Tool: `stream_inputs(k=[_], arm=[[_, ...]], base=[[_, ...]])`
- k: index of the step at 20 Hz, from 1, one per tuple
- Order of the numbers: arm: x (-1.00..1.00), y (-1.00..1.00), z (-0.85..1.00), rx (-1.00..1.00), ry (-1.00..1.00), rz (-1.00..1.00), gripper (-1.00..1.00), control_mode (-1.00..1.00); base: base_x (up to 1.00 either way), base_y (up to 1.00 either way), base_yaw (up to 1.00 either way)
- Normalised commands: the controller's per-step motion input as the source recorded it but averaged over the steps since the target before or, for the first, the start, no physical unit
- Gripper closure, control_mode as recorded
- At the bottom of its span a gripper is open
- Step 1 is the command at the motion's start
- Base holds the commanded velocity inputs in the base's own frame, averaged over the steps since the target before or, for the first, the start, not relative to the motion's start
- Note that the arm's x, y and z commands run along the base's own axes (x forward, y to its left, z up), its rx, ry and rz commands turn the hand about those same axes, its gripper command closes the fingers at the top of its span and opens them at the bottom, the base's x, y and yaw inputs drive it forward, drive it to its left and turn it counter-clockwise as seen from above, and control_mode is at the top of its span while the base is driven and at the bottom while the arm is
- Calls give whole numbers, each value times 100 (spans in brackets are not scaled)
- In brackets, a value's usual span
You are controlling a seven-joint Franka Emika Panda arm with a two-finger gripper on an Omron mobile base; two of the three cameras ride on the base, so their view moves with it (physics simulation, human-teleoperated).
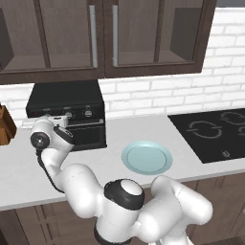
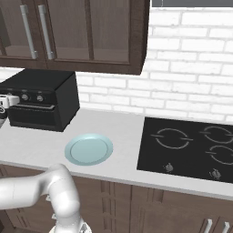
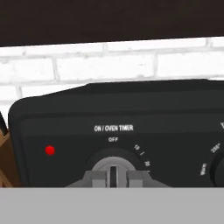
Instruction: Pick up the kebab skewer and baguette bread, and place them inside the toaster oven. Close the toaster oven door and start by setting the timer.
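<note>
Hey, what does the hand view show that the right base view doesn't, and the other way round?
Hand view alone: the gripper shut on the timer knob, its ON / OVEN TIMER lettering, and the red light lit. Right base view alone: the pale blue plate, the stovetop, the upper cabinets, and the toaster oven door closed. Both: the toaster oven against the white brick wall.

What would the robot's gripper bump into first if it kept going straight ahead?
The gripper is already shut on the timer knob of the toaster oven. Pushing straight on, it would probably just press that knob against the oven's black front panel, with nothing else in between.
</note>
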Motion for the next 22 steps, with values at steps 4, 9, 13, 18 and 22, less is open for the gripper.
stream_inputs(k=[4,9,13,18,22], arm=[[0,0,0,0,0,0,100,-100],[0,0,0,5,0,-1,100,-100],[0,0,0,8,0,0,100,-100],[0,0,0,10,0,-1,100,-100],[0,0,0,11,-2,-1,100,-100]], base=[[0,0,0],[0,0,0],[0,0,0],[0,0,0],[0,0,0]])
